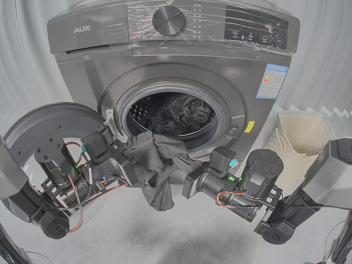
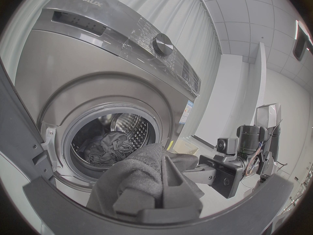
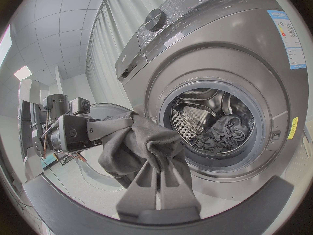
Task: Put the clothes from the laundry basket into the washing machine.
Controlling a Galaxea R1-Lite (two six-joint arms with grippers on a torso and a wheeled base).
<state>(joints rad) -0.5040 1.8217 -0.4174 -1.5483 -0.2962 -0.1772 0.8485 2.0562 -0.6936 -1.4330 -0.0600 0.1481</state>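
Note:
A dark grey garment (image 1: 158,162) hangs in front of the washing machine's (image 1: 172,66) open drum mouth, its top edge level with the lower rim. My left gripper (image 1: 134,148) is shut on its left side; cloth is bunched over the fingers (image 2: 172,180). From the right, my right gripper (image 1: 179,170) is shut on the same garment (image 3: 143,144), fingers (image 3: 174,188) pressed together. Inside the drum lie more dark clothes (image 1: 179,116). The cream laundry basket (image 1: 304,132) stands right of the machine, and the part of its inside that I see is bare.
The round machine door (image 1: 51,125) is swung wide open at the left, just behind my left arm. Grey floor spreads below the hanging garment. White curtains hang behind the machine.

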